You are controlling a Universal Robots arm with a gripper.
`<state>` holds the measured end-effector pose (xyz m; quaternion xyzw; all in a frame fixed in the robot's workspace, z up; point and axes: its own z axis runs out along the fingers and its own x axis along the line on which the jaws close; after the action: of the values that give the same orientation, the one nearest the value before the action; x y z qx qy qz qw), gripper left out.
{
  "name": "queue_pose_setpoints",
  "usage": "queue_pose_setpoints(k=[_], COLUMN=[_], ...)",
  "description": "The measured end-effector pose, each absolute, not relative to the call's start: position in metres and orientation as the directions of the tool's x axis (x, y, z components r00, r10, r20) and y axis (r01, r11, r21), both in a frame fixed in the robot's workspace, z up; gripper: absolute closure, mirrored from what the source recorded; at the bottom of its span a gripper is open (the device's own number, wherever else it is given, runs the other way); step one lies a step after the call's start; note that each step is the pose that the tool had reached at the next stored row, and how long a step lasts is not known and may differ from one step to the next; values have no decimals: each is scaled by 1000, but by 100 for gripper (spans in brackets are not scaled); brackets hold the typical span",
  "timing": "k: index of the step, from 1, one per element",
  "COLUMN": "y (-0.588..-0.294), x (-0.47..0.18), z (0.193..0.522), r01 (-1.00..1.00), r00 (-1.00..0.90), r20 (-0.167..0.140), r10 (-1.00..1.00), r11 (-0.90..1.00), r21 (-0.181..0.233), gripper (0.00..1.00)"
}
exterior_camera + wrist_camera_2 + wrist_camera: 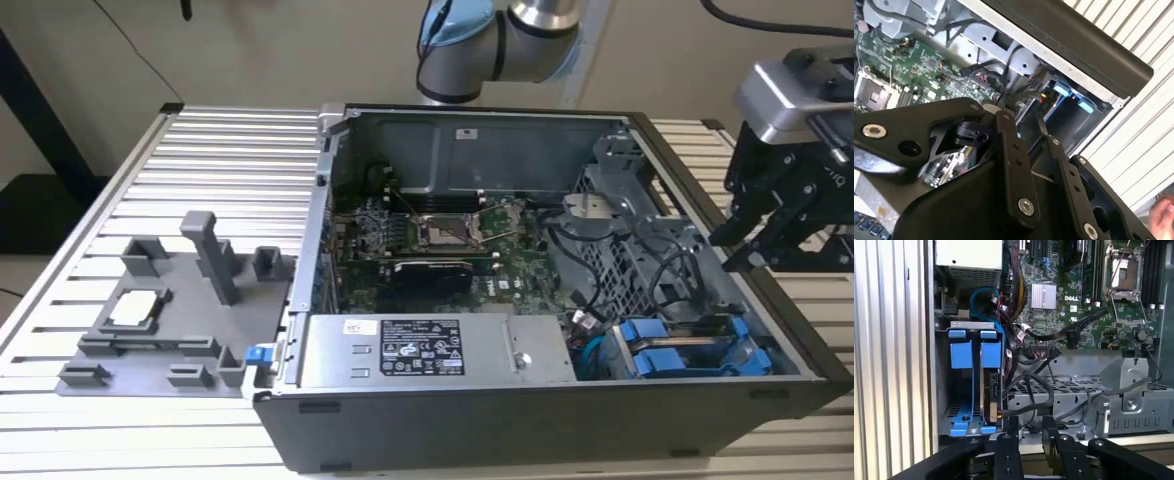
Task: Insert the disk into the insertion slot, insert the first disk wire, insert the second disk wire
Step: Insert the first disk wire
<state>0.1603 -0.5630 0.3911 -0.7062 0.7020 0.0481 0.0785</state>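
Black, hovering at the case (534, 425) rim, holding the gripper (1029, 421) slightly spread, empty, facing the disk (989, 401) sitting nearby in the slot (943, 390).

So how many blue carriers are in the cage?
2 blue carriers, side by side in the drive cage: one next to the case wall, the other on the motherboard side. Deeper ones may be hidden.

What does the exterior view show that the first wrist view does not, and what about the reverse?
The exterior view adds the grey fixture tray on the exterior view's left of the case and the arm behind the case. The first wrist view adds the silver heatsink and the disk seen edge-on. Both share the motherboard, the power-supply box, the blue carriers and the open gripper, which holds nothing.
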Motion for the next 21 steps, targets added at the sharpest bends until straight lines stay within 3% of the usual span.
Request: queue_pose_setpoints(k=[8,21], y=[-539,-533], x=[158,131], z=[390,388], r01=[-999,-999], r00=[9,35], r20=[-178,-178], r10=[-984,-983], r11=[-2,-29], r21=[-39,-38], gripper=[67,67])
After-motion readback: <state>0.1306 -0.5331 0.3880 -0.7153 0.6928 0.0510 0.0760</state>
